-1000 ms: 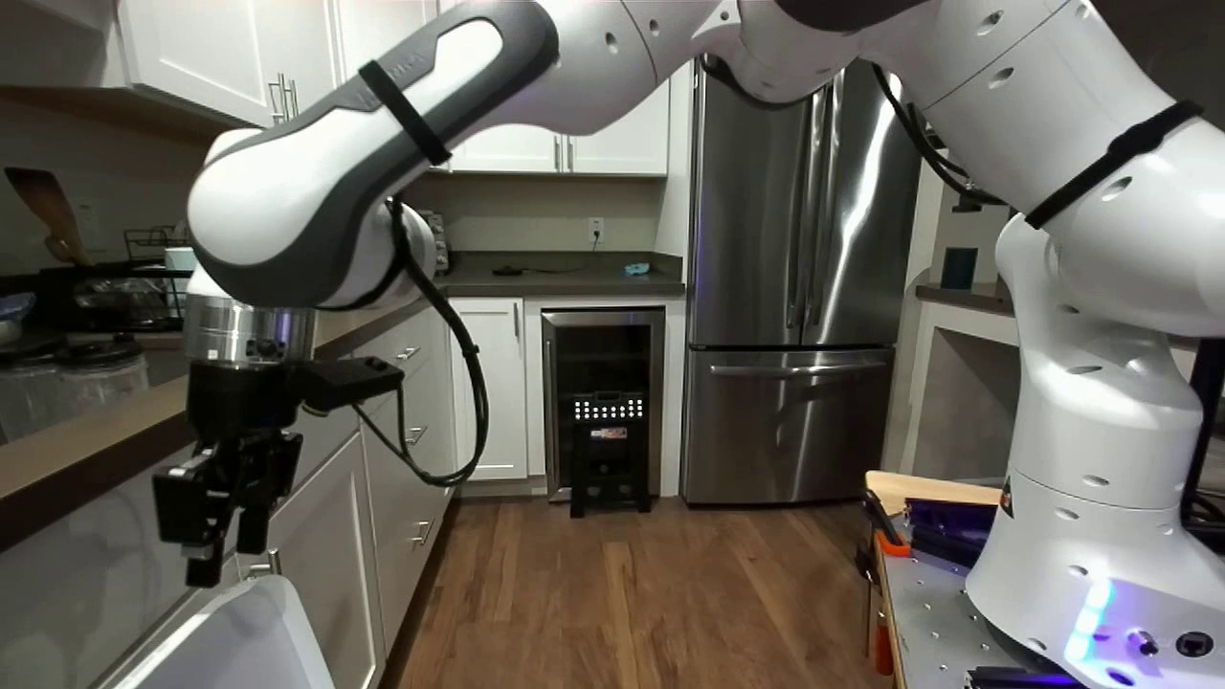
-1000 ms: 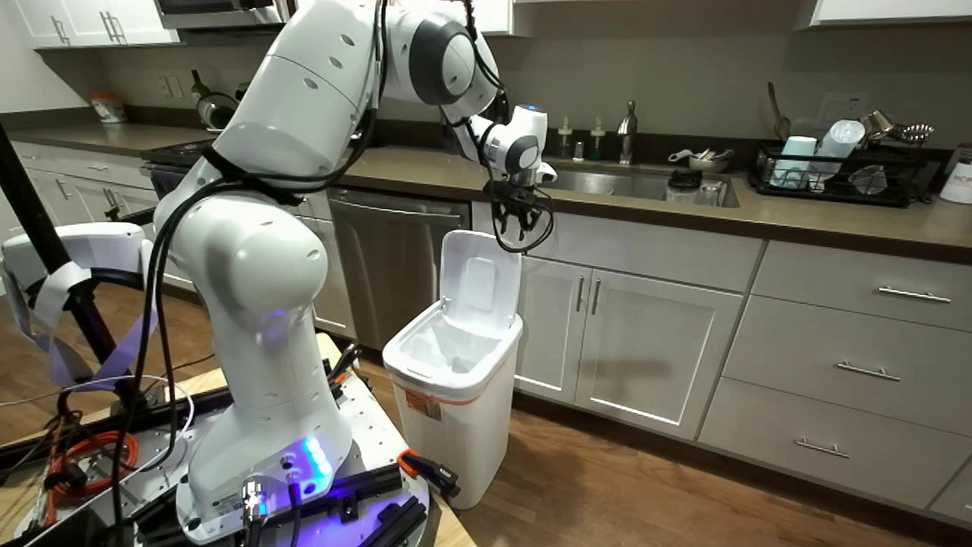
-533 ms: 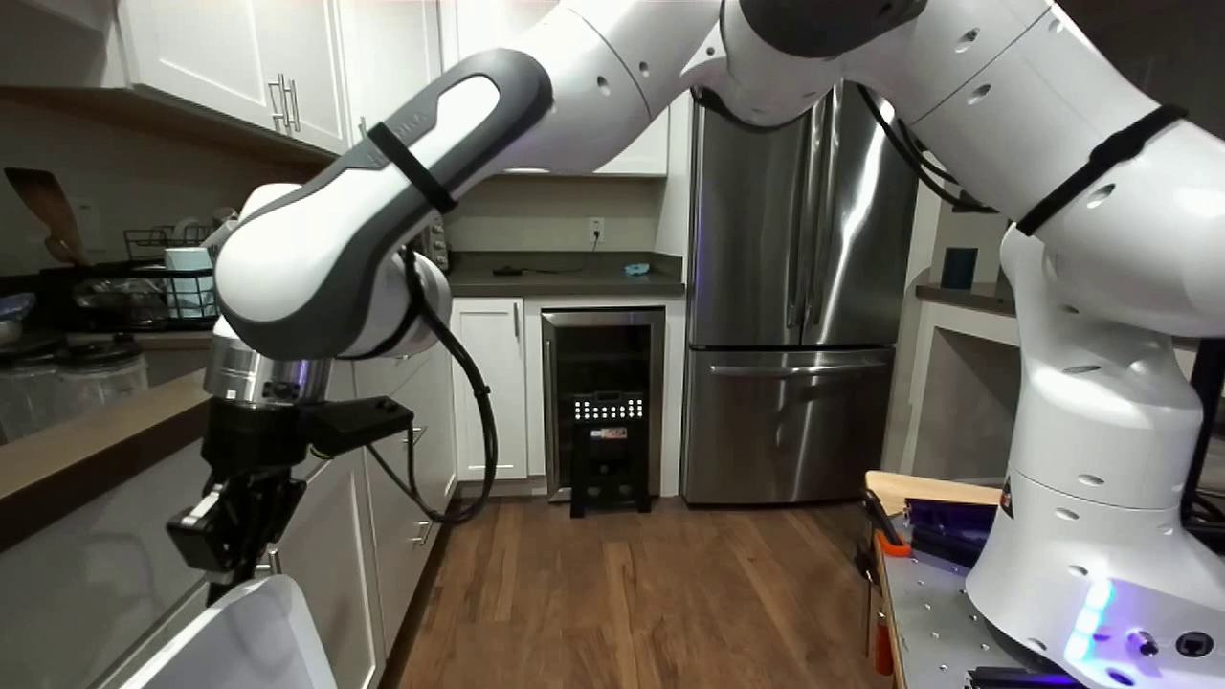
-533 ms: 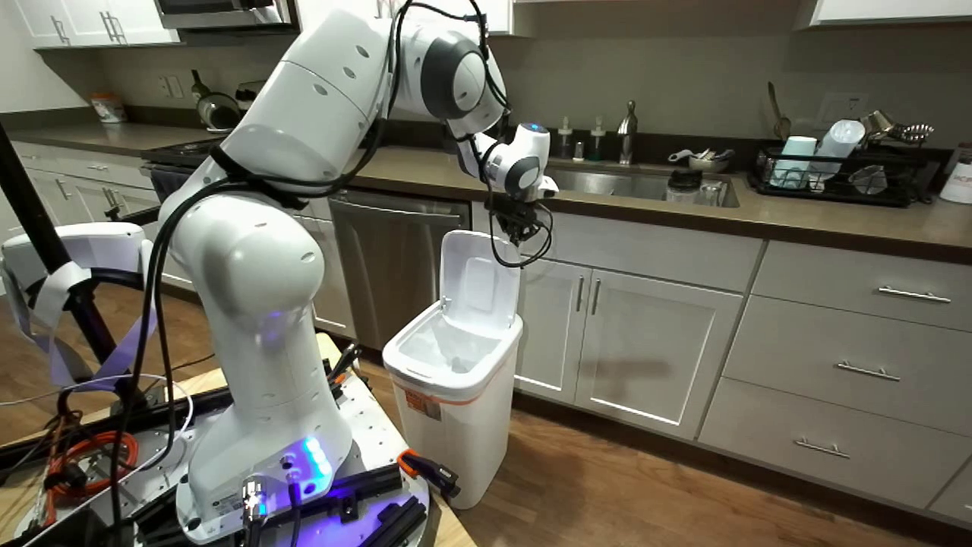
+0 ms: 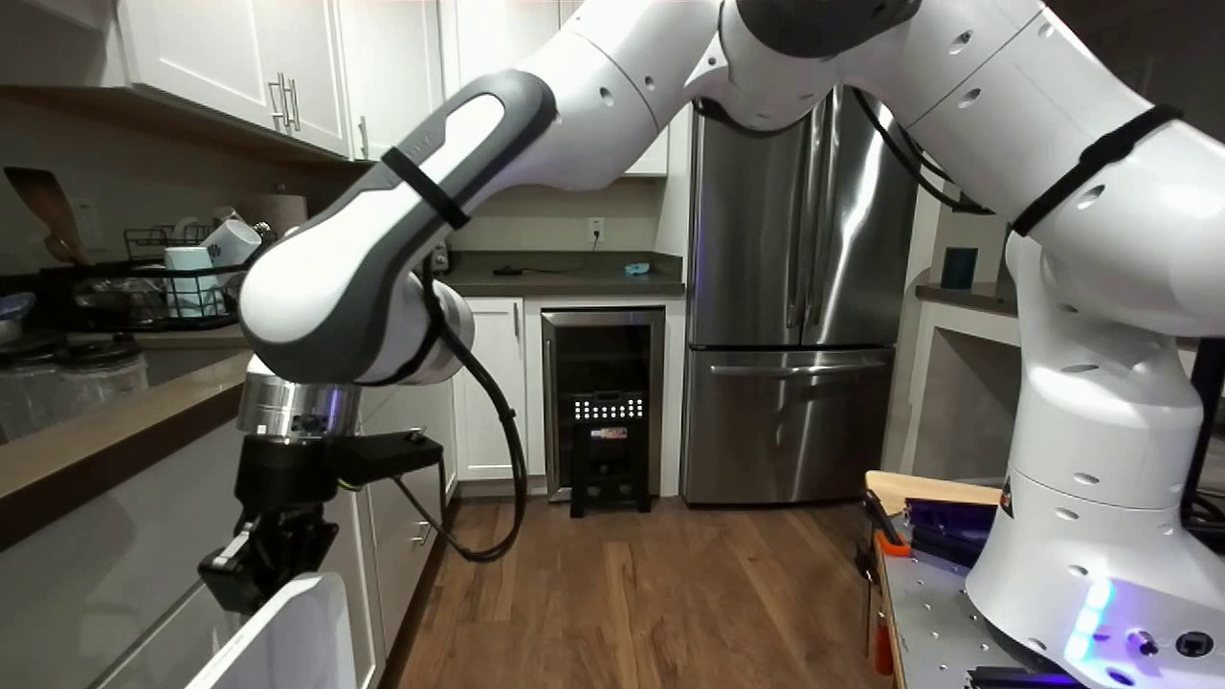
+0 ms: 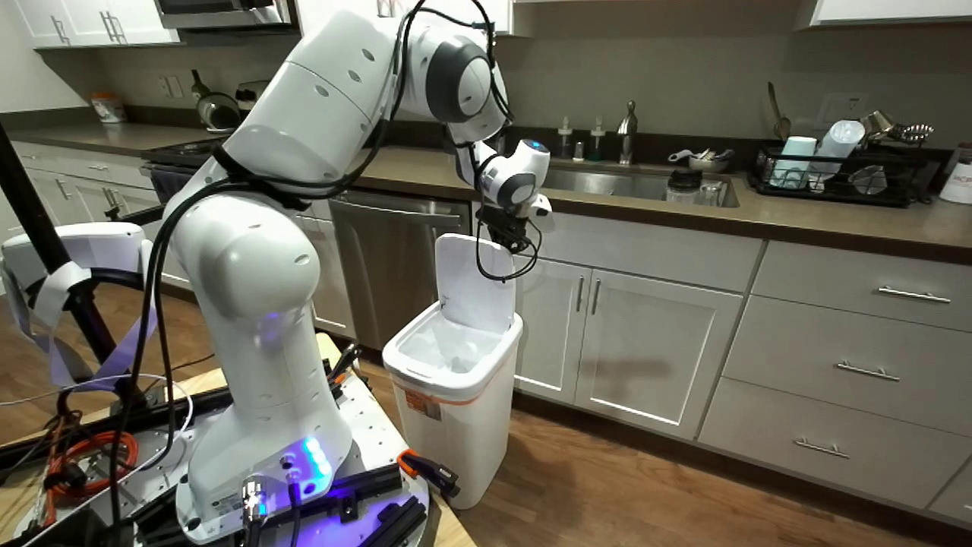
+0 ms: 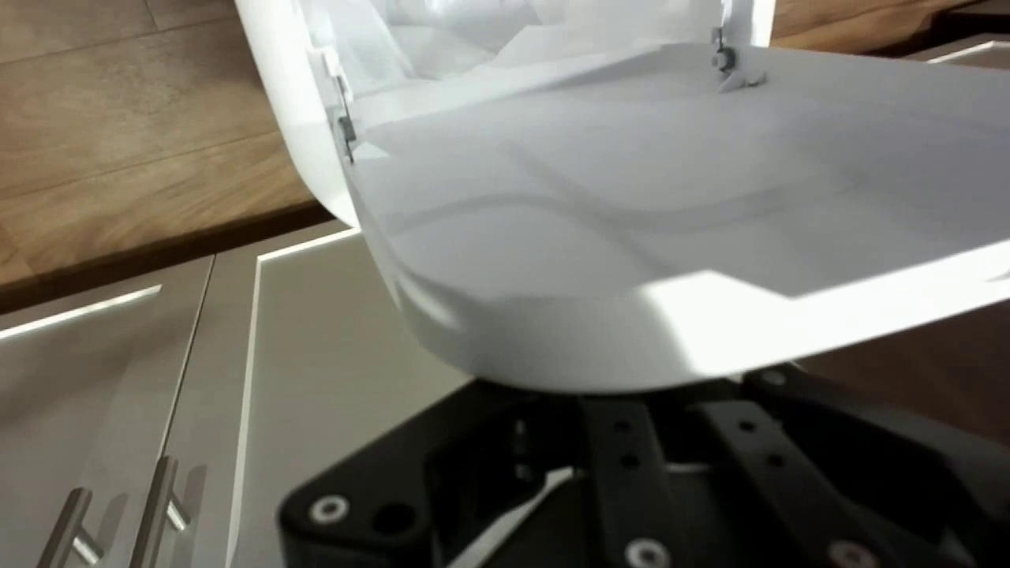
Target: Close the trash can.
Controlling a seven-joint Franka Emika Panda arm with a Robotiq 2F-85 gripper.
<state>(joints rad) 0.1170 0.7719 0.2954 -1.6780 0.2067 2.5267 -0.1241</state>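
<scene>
The white trash can (image 6: 459, 444) stands on the floor by the lower cabinets, its mouth uncovered. Its lid (image 6: 471, 285) is raised steeply from the hinges; in an exterior view only the lid's upper corner (image 5: 306, 632) shows. My black gripper (image 5: 260, 572) points down on the cabinet side of the lid, close against its back near the top edge. In the wrist view the pale lid (image 7: 600, 189) fills the middle and covers the fingertips, so contact there is hidden. The jaws are together, and no object shows in them.
Behind the gripper run white lower cabinets (image 6: 653, 342) and the counter edge (image 6: 645, 216). My base stands on a cart (image 6: 380, 425) beside the can. A loop of cable (image 6: 486, 277) hangs from the wrist in front of the lid.
The gripper has shut from partly open, come down behind the lid, and moved toward the robot base. The lid has just tipped slightly forward, away from the cabinets.
</scene>
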